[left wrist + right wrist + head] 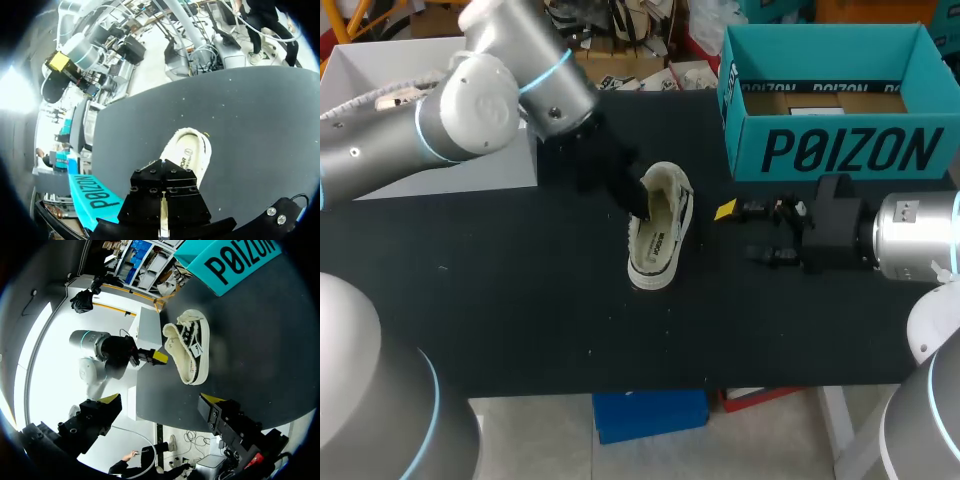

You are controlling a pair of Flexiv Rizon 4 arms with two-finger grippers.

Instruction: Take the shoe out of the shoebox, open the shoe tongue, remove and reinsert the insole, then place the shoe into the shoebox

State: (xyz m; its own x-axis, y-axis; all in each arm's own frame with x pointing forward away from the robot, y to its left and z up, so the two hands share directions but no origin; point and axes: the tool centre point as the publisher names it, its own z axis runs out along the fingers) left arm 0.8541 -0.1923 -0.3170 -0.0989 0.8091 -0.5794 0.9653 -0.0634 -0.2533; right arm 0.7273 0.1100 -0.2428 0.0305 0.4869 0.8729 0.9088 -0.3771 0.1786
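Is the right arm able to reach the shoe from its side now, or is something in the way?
Probably yes. The table between the right gripper and the shoe looks bare, and its jaws stand open. The left gripper is at the shoe's opening, on the other side.

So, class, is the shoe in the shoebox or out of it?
Out. The shoe lies on the black table, beside and apart from the teal shoebox.

Robotics lab: left arm (470, 115), right arm (918, 235) at black worktable (520, 320)
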